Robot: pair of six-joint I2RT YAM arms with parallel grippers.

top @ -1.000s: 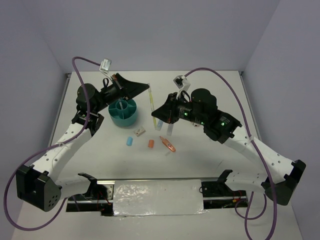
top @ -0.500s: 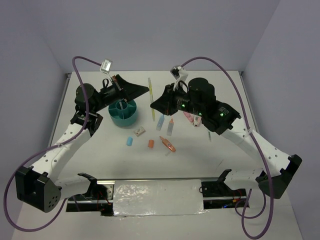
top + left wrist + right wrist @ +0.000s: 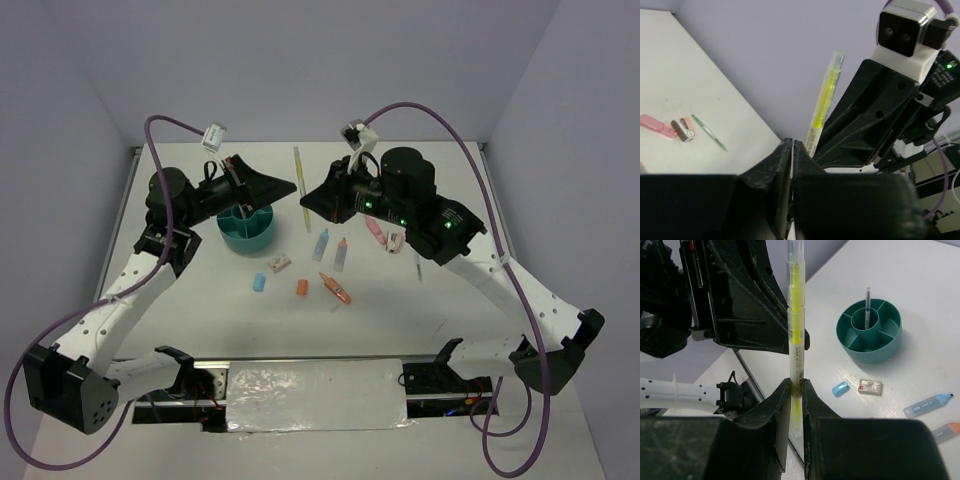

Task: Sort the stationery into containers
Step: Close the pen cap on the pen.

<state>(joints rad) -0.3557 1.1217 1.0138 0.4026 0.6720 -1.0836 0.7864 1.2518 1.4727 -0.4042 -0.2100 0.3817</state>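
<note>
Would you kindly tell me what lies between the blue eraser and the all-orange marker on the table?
The small orange eraser lies between the blue eraser and the orange marker, apart from both; the top view shows it.

I can read nothing here: the yellow pen [image 3: 795, 335] carries a line of small dark print along its barrel, too fine to make out.

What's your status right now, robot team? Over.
Right gripper shut on yellow pen, held upright. Left gripper shut, near teal organizer. Left gripper close beside the pen, possibly in the way.
</note>
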